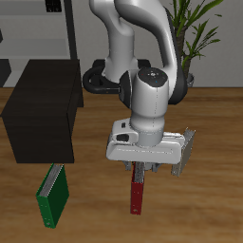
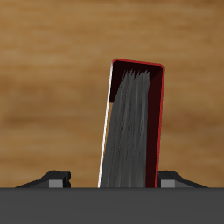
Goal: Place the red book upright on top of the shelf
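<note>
The red book [image 1: 136, 196] stands on edge on the wooden table near the front edge, dark-red cover and pale pages. In the wrist view the red book [image 2: 133, 122] shows end-on, slightly tilted, between my fingertips [image 2: 58, 180]. My gripper [image 1: 139, 173] hangs straight over the book's upper end and straddles it. The jaws are open: one finger sits close to the cover, the other stands clear of the pages. The shelf [image 1: 43, 112], a large matte black cabinet with a flat top, stands apart from the book, farther back on the table.
A green book [image 1: 54, 196] leans near the front edge, in front of the black cabinet. A grey book [image 1: 187, 150] stands just behind my gripper's body. A thin-framed dark rack [image 1: 38, 33] and a plant [image 1: 199, 28] are at the back.
</note>
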Available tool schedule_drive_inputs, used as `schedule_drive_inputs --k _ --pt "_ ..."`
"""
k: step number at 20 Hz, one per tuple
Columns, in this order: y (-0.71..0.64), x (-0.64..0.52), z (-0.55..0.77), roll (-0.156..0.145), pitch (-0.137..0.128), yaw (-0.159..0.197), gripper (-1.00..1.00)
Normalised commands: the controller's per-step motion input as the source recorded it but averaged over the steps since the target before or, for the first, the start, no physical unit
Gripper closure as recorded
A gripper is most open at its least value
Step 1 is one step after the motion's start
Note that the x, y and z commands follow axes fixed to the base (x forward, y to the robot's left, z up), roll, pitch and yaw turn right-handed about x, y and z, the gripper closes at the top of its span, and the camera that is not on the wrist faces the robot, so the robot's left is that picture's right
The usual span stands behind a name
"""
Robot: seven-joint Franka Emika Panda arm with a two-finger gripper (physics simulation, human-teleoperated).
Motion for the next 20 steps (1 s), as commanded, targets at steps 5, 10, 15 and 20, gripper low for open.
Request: schedule_drive_inputs --k 5,10,15,20 --pt "-0.11 0.01 -0.07 -0.008 0.005 0.003 1.0" --pt "-0.11 -0.07 0.18 -0.012 -0.024 -0.004 1.0" --pt "-0.09 -0.15 0.45 0.013 -0.054 -0.005 1.0" --pt "-0.19 -0.28 0.58 0.005 -0.056 -0.021 1.0"
